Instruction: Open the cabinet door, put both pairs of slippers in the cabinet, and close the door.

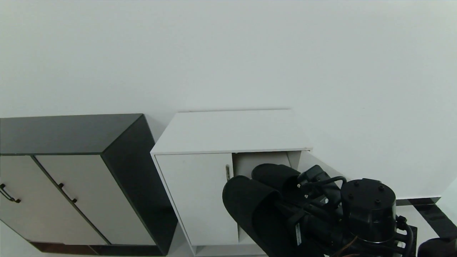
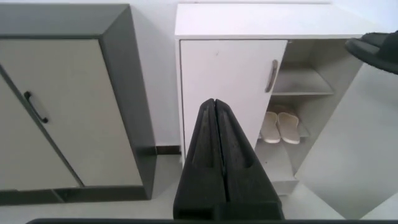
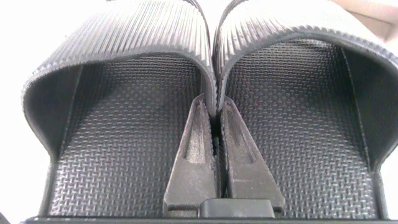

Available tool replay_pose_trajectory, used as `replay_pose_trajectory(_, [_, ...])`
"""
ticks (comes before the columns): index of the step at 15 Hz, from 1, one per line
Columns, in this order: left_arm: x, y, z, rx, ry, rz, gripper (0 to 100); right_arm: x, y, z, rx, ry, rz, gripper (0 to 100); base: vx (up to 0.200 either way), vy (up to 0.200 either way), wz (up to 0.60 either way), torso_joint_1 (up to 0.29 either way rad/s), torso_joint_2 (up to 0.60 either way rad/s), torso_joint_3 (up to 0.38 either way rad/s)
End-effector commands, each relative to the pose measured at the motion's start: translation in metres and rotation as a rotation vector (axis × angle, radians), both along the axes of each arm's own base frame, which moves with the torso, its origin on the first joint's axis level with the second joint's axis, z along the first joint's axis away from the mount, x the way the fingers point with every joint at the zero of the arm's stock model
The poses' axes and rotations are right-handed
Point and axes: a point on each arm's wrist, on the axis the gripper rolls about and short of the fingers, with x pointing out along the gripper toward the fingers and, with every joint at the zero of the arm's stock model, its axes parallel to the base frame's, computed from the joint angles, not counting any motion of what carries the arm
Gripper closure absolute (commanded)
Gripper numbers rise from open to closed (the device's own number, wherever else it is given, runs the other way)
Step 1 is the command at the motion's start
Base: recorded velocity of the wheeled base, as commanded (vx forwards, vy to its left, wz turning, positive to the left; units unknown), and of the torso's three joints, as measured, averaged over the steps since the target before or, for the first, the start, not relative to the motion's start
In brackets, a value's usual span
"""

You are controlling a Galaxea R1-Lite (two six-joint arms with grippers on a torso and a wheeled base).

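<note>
A white cabinet [image 1: 228, 132] stands against the wall, its right door swung open. Inside, a pair of white slippers [image 2: 280, 127] lies on the lower shelf. My right gripper [image 3: 214, 115] is shut on a pair of black slippers [image 1: 250, 200], pinching their two inner edges together. The black slippers hang in front of the cabinet's open right half, toes pointing at the opening. They also show as ribbed straps and dotted footbeds, black slippers [image 3: 130, 81]. My left gripper [image 2: 215, 109] is shut on nothing, hovering in front of the closed left door [image 2: 227, 93].
A black cabinet [image 1: 71, 171] with pale doors and dark handles stands to the left of the white one. An upper shelf [image 2: 300, 84] inside the white cabinet is bare. White wall behind, pale floor with a dark stripe [image 1: 425, 210] at right.
</note>
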Motion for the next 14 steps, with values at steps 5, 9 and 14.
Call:
replay_pose_trajectory(5, [0.0000,0.0000,0.0001,-0.001,-0.001,0.002,100,0.0003,0.0002,-0.0020,0.001,0.001,0.001,100,0.000,0.000,0.00,0.000,0.00,0.000])
replay_pose_trajectory(9, [0.0000,0.0000,0.0001,-0.001,-0.001,0.002,100,-0.0015,-0.0009,-0.0047,0.012,0.001,0.030,100,0.000,0.000,0.00,-0.031,0.07,0.032])
replay_pose_trajectory(14, [0.0000,0.0000,0.0001,-0.001,-0.001,0.002,100,-0.0013,-0.0007,-0.0045,0.014,-0.003,0.030,100,0.000,0.000,0.00,-0.180,0.36,0.181])
